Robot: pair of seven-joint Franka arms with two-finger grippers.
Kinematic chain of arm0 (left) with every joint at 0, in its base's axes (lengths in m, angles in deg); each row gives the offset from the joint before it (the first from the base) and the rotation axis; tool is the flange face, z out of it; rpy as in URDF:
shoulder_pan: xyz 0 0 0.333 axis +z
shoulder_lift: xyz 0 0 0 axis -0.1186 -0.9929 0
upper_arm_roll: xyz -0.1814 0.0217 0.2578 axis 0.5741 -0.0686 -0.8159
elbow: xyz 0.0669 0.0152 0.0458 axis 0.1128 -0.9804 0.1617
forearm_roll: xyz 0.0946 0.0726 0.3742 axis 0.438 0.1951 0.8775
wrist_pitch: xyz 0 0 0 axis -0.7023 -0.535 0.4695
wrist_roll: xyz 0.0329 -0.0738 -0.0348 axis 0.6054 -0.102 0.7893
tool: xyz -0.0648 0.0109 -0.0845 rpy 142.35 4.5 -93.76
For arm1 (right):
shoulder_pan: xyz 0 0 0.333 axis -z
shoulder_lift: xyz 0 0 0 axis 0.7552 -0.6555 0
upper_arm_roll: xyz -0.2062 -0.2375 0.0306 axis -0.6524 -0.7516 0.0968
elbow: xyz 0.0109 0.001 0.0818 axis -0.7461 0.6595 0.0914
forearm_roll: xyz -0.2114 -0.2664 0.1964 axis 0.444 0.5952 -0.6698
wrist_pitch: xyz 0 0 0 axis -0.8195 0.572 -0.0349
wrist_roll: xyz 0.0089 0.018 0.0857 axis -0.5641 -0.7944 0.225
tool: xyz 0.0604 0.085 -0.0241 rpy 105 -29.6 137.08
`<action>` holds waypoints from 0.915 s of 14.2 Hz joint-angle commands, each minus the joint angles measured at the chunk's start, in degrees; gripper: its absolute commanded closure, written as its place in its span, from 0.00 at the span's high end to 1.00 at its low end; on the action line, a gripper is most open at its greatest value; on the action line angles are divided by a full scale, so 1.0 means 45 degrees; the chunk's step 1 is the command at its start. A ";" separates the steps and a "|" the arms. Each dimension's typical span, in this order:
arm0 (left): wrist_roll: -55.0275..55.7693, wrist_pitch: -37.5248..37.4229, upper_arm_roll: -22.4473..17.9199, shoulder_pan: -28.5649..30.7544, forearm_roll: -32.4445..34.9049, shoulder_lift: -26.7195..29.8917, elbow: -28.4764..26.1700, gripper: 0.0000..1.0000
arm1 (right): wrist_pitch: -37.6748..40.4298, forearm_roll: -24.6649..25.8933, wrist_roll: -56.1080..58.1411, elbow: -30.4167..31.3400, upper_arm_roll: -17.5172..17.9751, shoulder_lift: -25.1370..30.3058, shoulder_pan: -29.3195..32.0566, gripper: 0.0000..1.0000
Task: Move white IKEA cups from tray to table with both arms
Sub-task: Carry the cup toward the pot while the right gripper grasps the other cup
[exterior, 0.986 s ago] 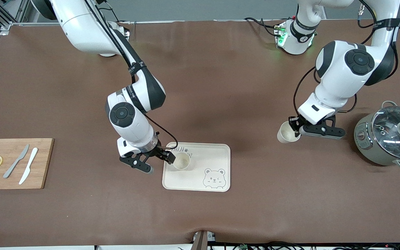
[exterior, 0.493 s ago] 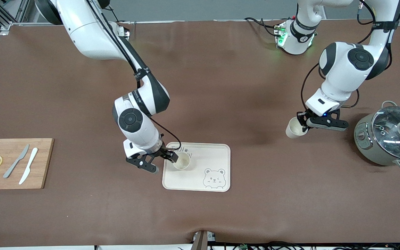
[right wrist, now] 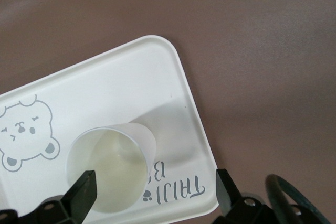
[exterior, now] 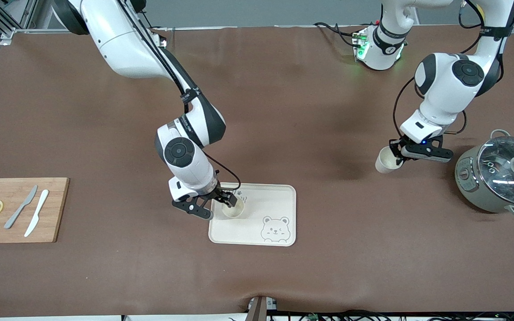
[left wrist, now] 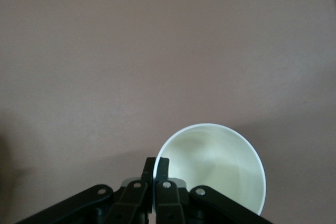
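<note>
Even overhead light, soft shadows on the brown table, glare on the pot lid, sharp focus.

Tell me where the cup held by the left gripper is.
In the front view the cup hangs pinched by its rim in the shut left gripper, over bare table toward the left arm's end, beside the lidded pot.

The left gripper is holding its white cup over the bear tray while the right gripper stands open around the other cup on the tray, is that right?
Not quite. The left gripper holds its white cup over the bare table near the lidded pot, not over the bear tray, as the front view shows. The right gripper does stand open, but still above the other cup on the tray, not yet around it.
</note>
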 commanded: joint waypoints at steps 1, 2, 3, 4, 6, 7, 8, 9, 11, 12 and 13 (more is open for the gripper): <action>-0.0585 0.0258 0.0092 0.0329 -0.0022 0.0226 -0.0455 0.00 | -0.0271 -0.0039 -0.0224 -0.0398 -0.0074 -0.0369 -0.0117 1.00; -0.0625 0.0258 0.0092 0.0349 -0.0022 0.0129 -0.0455 0.00 | -0.0330 -0.0039 -0.0224 -0.0398 -0.0074 -0.0408 -0.0155 1.00; -0.0625 0.0258 0.0092 0.0349 -0.0022 0.0031 -0.0513 0.00 | -0.0350 -0.0020 -0.0204 -0.0417 -0.0074 -0.0447 -0.0175 1.00; -0.0644 0.0258 0.0092 0.0349 -0.0022 -0.0047 -0.0572 0.00 | -0.0370 -0.0019 -0.0204 -0.0418 -0.0074 -0.0506 -0.0175 1.00; -0.0645 0.0258 0.0092 0.0369 -0.0022 -0.0184 -0.0689 0.00 | -0.0389 0.0000 -0.0204 -0.0398 -0.0074 -0.0545 -0.0175 1.00; -0.0741 0.0258 0.0092 0.0369 -0.0022 -0.0243 -0.0709 0.00 | -0.0525 0.0020 -0.0204 -0.0398 -0.0074 -0.0603 -0.0175 1.00; -0.0800 0.0258 0.0092 0.0388 -0.0041 -0.0243 -0.0767 0.00 | -0.0719 0.0039 -0.0204 -0.0379 -0.0074 -0.0701 -0.0195 1.00; -0.0878 0.0277 0.0092 0.0408 -0.0041 -0.0263 -0.0806 0.00 | -0.0876 0.0039 -0.0204 -0.0379 -0.0074 -0.0818 -0.0214 1.00; -0.1325 0.0277 0.0092 0.0564 -0.0546 -0.0340 -0.0826 0.00 | -0.1092 0.0059 -0.0224 -0.0379 -0.0093 -0.0936 -0.0370 1.00; -0.1754 0.0277 0.0092 0.0583 -0.0916 -0.0418 -0.0826 0.00 | -0.1170 0.0059 -0.0224 -0.0379 -0.0094 -0.0994 -0.0371 1.00; -0.2222 0.0296 0.0092 0.0564 -0.1500 -0.0516 -0.0787 0.00 | -0.1209 0.0059 -0.0224 -0.0379 -0.0094 -0.1014 -0.0371 1.00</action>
